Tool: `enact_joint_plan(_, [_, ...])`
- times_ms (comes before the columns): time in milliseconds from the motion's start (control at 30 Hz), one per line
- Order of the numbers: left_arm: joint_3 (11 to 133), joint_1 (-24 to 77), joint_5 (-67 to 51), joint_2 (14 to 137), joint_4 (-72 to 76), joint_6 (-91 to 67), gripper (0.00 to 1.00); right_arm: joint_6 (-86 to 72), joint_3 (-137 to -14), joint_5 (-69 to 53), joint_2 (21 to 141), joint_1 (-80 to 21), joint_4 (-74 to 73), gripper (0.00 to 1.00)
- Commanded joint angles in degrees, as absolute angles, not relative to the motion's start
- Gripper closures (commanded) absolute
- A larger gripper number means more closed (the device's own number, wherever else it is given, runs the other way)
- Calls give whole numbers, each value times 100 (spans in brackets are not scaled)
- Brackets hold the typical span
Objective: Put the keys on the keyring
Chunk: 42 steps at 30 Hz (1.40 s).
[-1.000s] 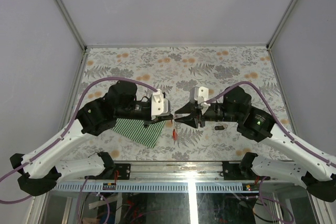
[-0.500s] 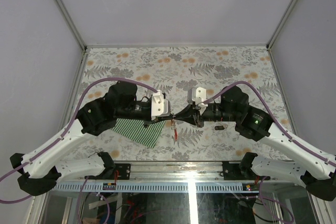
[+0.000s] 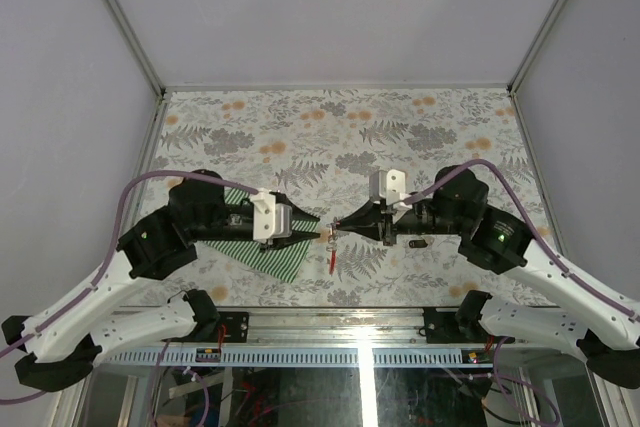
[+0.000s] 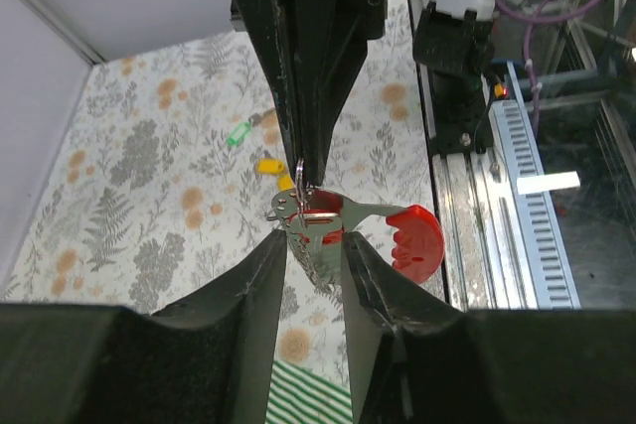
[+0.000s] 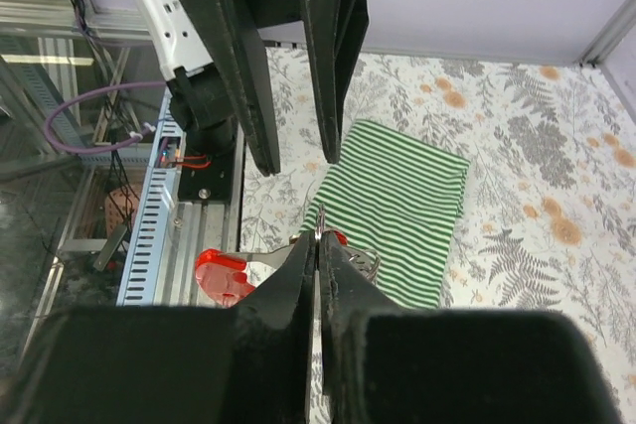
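The keyring [image 3: 331,245] hangs above the table between my two grippers, its red tag [image 3: 331,262] dangling below. My right gripper [image 3: 337,230] is shut on the thin ring [image 5: 318,215], with the red tag [image 5: 221,275] out to its left. My left gripper [image 3: 312,234] is open. In the left wrist view its tips [image 4: 311,240] stand on either side of the ring's silver cluster [image 4: 301,208] without pinching it, and the red tag [image 4: 415,242] sticks out to the right. A yellow key [image 4: 268,167] and a green key [image 4: 238,133] lie on the table beyond.
A green-striped cloth [image 3: 265,252] lies under the left arm, also in the right wrist view [image 5: 397,201]. A small dark piece [image 3: 418,243] lies under the right arm. The metal rail [image 3: 350,325] runs along the table's near edge.
My left arm has drawn back to the left and up, its gripper now a little off the ring. My right gripper has closed on the ring, nearly in place.
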<state>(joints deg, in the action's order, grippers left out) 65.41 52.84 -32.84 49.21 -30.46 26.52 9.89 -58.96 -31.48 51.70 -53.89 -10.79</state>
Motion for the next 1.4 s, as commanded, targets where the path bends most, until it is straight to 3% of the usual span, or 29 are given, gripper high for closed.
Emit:
enact_joint_plan(0, [6124, 5311, -3464, 4572, -1730, 2203, 70, 963, -6124, -3453, 4932, -5392, -547, 100])
enact_joint_plan(300, [5649, 5309, -3504, 4325, -783, 1638, 72, 862, -6056, -3678, 4854, -5389, -297, 100])
enact_joint_plan(1133, [5623, 5313, -3877, 4552, -738, 1551, 78, 757, -6025, -3800, 4781, -5392, -53, 100])
enact_joint_plan(1300, [5659, 5311, -3874, 4604, -743, 1547, 89, 747, -5997, -3799, 4769, -5393, -22, 100])
enact_joint_plan(1367, [5674, 5311, -3872, 4620, -738, 1552, 98, 738, -5979, -3819, 4749, -5388, 3, 100])
